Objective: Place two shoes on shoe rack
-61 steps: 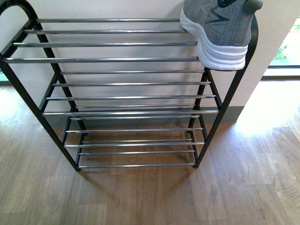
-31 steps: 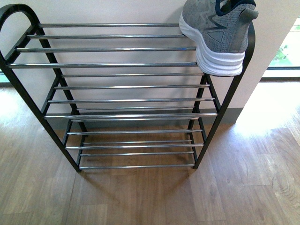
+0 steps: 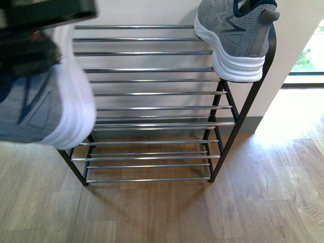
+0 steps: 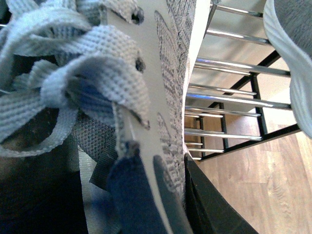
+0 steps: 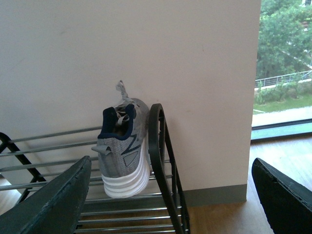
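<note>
One grey knit sneaker (image 3: pixel 235 35) rests heel-out at the right end of the shoe rack's (image 3: pixel 152 93) top shelf. A second grey knit sneaker (image 3: pixel 45 106) hangs blurred in front of the rack's left end, level with the upper shelves, with my left gripper (image 3: pixel 25 55) shut on it. The left wrist view shows that held sneaker's (image 4: pixel 170 73) laces and side close up, with a black finger (image 4: pixel 209 204) against it. My right gripper (image 5: pixel 168 200) is open and empty, back from the rack (image 5: pixel 158 146) and facing the shelved sneaker (image 5: pixel 124 146).
The rack stands against a pale wall (image 3: pixel 298 40) on a wood floor (image 3: pixel 162 212). A floor-level window (image 3: pixel 309 55) opens at the right. The lower shelves (image 3: pixel 147 157) hold nothing.
My left gripper has come into the front view from the left with the second sneaker, now covering the rack's left end. The shelved sneaker has not moved.
</note>
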